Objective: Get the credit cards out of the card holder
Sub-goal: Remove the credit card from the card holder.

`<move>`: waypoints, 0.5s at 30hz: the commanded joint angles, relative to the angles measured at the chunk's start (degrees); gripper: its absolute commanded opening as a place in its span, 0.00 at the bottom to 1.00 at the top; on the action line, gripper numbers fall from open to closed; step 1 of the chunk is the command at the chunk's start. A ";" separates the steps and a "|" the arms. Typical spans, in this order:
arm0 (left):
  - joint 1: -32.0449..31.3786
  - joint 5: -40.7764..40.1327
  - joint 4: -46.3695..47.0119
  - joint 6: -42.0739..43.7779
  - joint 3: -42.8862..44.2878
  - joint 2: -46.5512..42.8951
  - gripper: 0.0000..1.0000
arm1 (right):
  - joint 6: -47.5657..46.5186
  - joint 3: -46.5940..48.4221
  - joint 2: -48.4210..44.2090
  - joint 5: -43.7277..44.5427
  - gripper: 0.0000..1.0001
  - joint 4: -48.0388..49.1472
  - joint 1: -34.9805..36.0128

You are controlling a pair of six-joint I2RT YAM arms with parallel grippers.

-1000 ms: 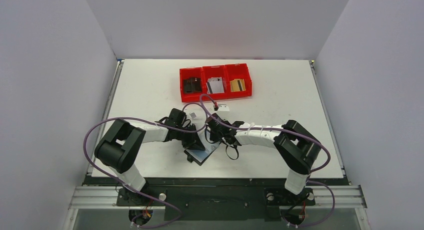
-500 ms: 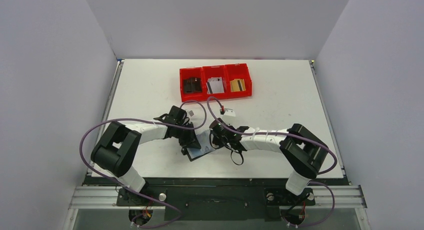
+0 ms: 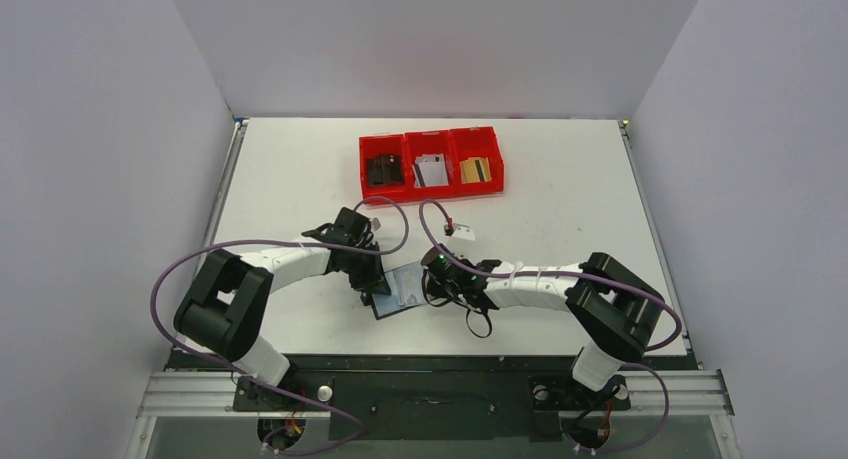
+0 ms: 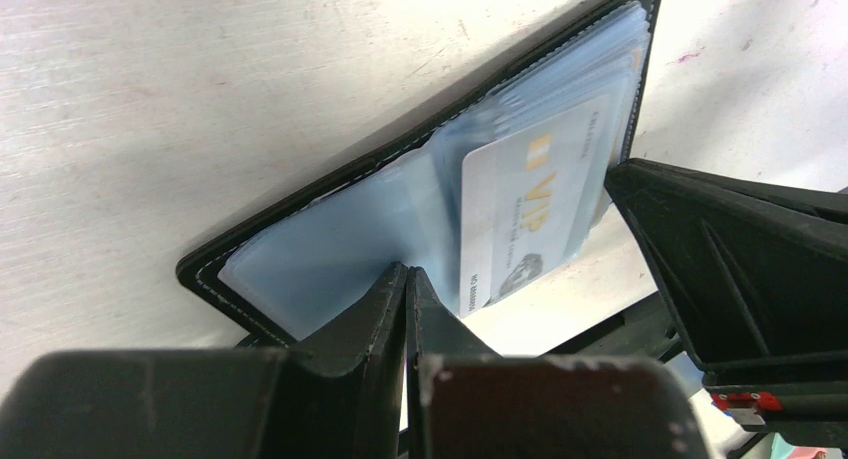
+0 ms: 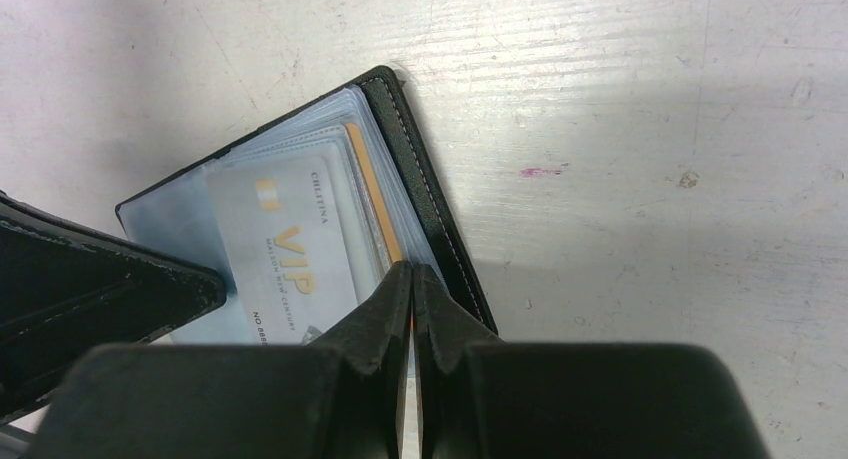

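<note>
card holder (image 3: 402,290) flattened, jaws at both edges

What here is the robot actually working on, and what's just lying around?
In the job: open black card holder; white VIP card in its clear sleeve; orange-edged card behind it; left gripper and right gripper, both shut at the holder.
Lying about, untouched: three red bins at the back; a gold card in the right one.
</note>
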 commanded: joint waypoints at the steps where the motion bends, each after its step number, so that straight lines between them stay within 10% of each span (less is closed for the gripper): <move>1: 0.58 -0.08 -0.84 1.49 1.13 -2.22 0.00 | -0.22 -2.57 1.16 -1.02 0.00 -9.11 0.92; 15: 2.10 12.33 13.01 -4.71 -5.54 -4.45 0.14 | -0.70 -1.86 1.96 -1.28 0.00 -9.34 0.92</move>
